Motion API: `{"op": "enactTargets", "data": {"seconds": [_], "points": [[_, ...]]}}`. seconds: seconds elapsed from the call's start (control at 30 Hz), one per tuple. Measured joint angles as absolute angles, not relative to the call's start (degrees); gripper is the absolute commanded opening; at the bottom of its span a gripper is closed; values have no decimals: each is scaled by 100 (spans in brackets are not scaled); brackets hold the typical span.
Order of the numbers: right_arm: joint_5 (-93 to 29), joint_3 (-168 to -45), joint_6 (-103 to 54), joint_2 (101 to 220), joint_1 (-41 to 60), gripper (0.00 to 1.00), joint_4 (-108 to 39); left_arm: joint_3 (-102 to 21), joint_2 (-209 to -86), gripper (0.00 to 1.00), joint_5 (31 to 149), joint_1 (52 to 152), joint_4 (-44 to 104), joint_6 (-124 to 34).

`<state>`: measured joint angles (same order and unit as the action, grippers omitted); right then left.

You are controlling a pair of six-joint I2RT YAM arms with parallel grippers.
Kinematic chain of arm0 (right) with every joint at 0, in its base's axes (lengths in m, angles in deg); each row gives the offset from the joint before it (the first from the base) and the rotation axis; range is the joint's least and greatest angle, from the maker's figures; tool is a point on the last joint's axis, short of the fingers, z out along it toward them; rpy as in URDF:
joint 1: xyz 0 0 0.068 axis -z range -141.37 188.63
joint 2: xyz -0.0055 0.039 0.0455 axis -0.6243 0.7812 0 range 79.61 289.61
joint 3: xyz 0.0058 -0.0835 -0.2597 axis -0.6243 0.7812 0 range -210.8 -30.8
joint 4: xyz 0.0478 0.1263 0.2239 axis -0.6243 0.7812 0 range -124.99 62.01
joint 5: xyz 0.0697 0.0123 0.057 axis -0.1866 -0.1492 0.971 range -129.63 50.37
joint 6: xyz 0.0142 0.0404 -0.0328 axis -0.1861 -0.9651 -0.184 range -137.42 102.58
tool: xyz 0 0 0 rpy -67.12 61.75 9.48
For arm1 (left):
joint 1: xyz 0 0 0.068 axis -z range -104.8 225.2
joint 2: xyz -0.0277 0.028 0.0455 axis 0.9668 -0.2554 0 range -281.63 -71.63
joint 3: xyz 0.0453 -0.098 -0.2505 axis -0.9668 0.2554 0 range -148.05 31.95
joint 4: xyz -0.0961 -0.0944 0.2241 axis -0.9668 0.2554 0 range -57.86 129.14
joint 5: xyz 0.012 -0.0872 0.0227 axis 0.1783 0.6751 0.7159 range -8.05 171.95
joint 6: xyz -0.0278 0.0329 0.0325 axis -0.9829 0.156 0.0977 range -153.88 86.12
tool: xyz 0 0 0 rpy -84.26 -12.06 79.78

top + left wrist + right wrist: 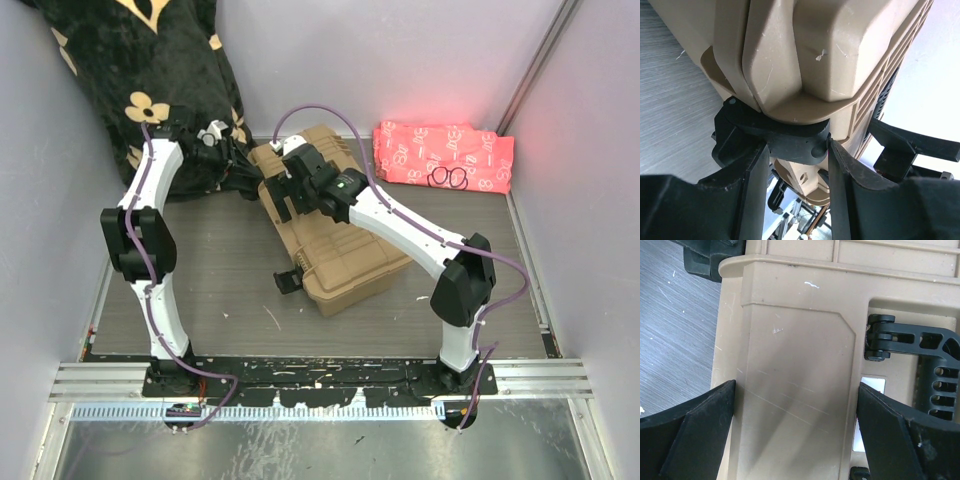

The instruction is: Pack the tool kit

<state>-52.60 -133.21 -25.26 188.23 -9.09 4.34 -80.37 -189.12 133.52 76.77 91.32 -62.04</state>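
The tan toolbox (340,255) lies closed and askew mid-table, with a black latch (290,281) at its near-left side. My left gripper (238,165) is at the box's far-left corner. In the left wrist view its fingers (752,190) stand partly closed on either side of a black latch (785,140) under the tan corner (805,55), and the right finger touches the latch's knob. My right gripper (287,190) rests on the box's far end. It is wide open (797,405) on the tan surface (795,365), beside the black handle (920,347). No pliers or screwdrivers show.
A black floral blanket (150,70) is heaped at the back left, right behind the left gripper. A pink patterned cloth (445,155) with black rings (448,179) on it lies at the back right. Grey walls close in the table on three sides.
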Motion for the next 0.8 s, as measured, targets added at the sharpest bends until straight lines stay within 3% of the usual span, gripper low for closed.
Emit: {"op": "enactTargets", "data": {"seconds": [0.1, 0.33, 0.8], "points": [[-5262, -13264, -2526, 18797, -909, 89, 378, -8380, -19106, 3, 13317, 7696, 9512, -5996], [-5264, -13151, -2523, 18736, -912, 89, 255, -8281, -19095, 38, 13307, 7707, 9431, -6044], [-5264, -13109, -2523, 18714, -912, 89, 211, -7453, -18844, 50, 13540, 7664, 8649, -6204]]}}
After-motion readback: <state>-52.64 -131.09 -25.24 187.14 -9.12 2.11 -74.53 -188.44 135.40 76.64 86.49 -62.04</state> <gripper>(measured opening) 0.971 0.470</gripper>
